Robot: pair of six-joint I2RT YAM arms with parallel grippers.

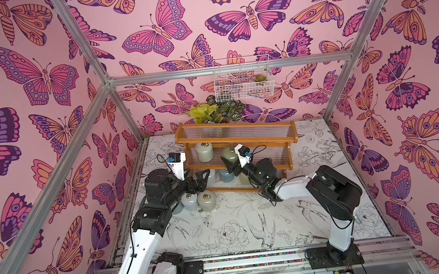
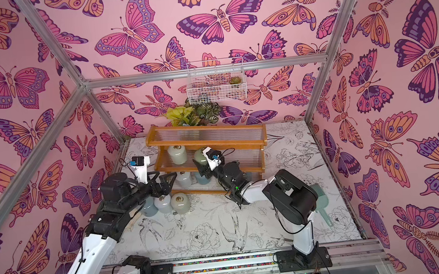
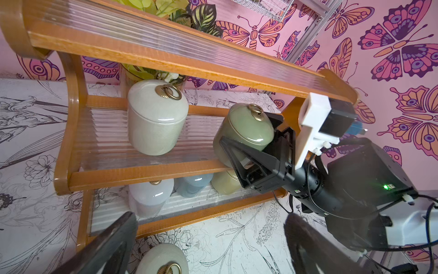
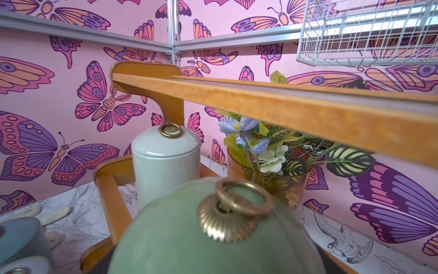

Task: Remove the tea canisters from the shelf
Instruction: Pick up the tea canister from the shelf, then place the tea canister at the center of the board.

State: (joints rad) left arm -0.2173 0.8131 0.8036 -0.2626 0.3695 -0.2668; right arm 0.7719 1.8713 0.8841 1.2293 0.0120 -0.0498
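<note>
The shelf [image 1: 236, 138] [image 2: 205, 142] [image 3: 142, 171] [image 4: 284, 104] stands at the back of the table. My right gripper [image 1: 229, 164] [image 2: 202, 168] [image 3: 256, 151] is shut on a sage green tea canister [image 1: 229, 153] [image 3: 246, 128] [image 4: 180, 242], tilted at the middle tier's front edge. A cream canister [image 1: 204, 151] [image 3: 154, 118] [image 4: 166, 161] stands beside it. White [image 3: 149, 197], blue-grey [image 3: 192, 187] and yellow-green [image 3: 225, 185] canisters sit on the bottom tier. My left gripper [image 1: 199, 176] [image 2: 162, 179] [image 3: 208, 249] hangs open and empty over canisters [image 1: 206, 201] [image 1: 190, 202] standing on the table.
A glass vase of flowers [image 1: 216, 113] [image 4: 272, 175] stands behind the shelf. A white wire basket [image 1: 243, 79] hangs on the back wall above it. A green scoop [image 2: 322, 202] lies near the right wall, behind the right arm. The floral table [image 1: 248, 222] stretches forward to the arm rail.
</note>
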